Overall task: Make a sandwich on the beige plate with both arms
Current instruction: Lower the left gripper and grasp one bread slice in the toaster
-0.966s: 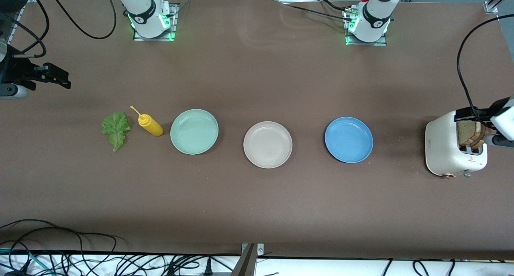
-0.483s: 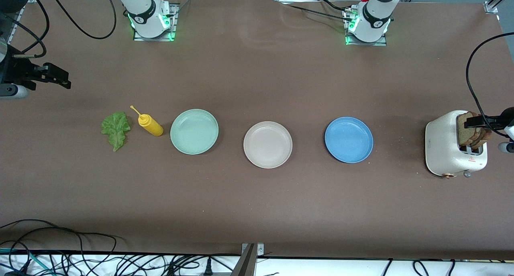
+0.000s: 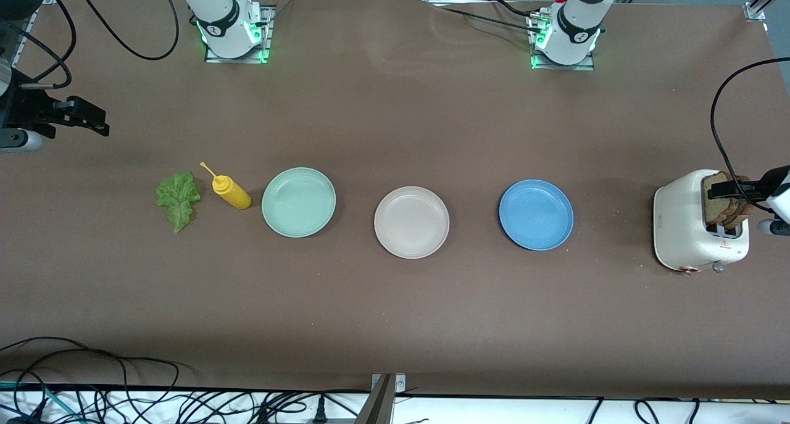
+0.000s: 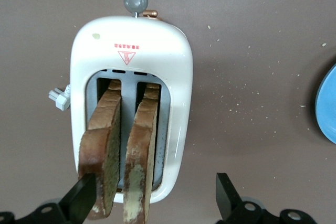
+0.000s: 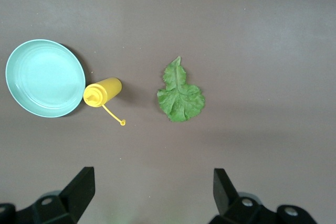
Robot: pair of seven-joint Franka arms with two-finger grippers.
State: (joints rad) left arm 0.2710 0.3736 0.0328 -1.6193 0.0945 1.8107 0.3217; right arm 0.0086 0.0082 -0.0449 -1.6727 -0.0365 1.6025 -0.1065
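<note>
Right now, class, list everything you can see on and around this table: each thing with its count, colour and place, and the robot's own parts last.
table: one, brown, carries everything
beige plate: one, pale beige, middle of the plate row, bare
mint-green plate: one, toward the right arm's end
blue plate: one, toward the left arm's end
mustard bottle: one, yellow, between lettuce and mint-green plate
lettuce leaf: one, green, flat on the table beside the bottle
toaster: one, white, at the left arm's end
bread slices: two, brown, standing in the toaster slots
left claw: one, black, open, above the slices
right claw: one, black, open, up over the table near the lettuce
</note>
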